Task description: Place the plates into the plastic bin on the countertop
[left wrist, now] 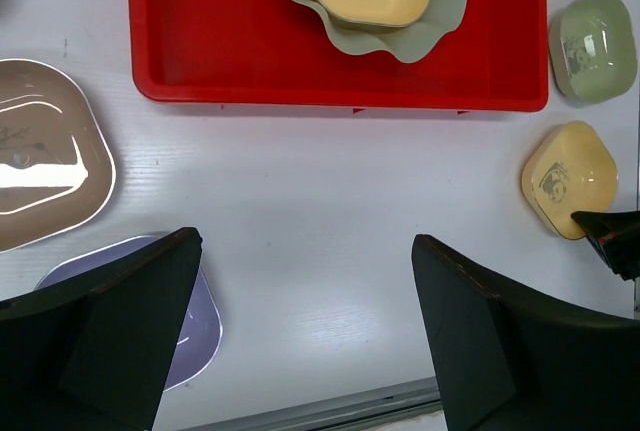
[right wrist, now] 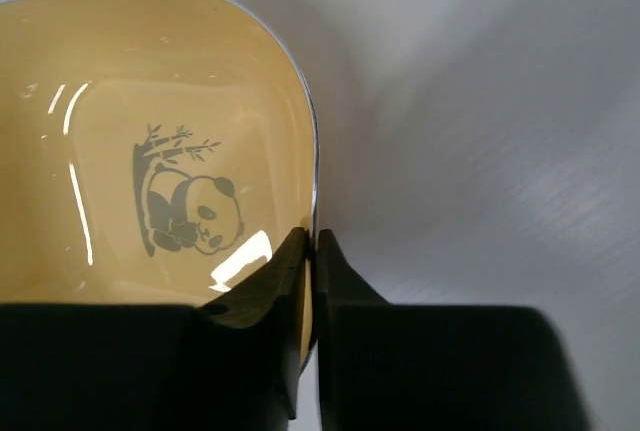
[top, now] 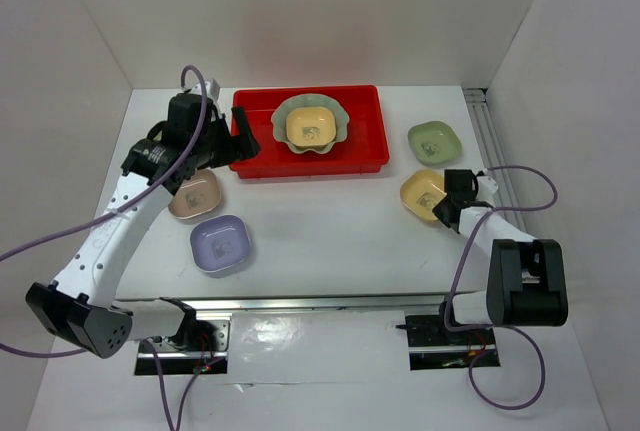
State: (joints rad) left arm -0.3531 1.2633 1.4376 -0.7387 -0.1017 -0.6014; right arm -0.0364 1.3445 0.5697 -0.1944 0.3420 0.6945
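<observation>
The red plastic bin (top: 258,143) sits at the back centre of the white countertop (top: 330,231). It holds the pale-green scalloped dish (top: 344,121) with a yellow dish (top: 311,126) stacked in it. My left gripper (top: 230,143) is open and empty, raised by the bin's left end. My right gripper (right wrist: 312,236) is shut on the right rim of a second yellow panda dish (right wrist: 150,151), seen right of centre in the top view (top: 420,191). The tan-brown dish (top: 194,194), the lavender dish (top: 222,245) and the olive-green dish (top: 433,141) lie on the countertop.
In the left wrist view the bin (left wrist: 220,31), the tan-brown dish (left wrist: 40,156), the lavender dish (left wrist: 195,326), the olive-green dish (left wrist: 593,46) and the gripped yellow dish (left wrist: 565,176) show below my left gripper (left wrist: 305,241). A metal rail (top: 300,303) runs along the near edge. White walls enclose the table.
</observation>
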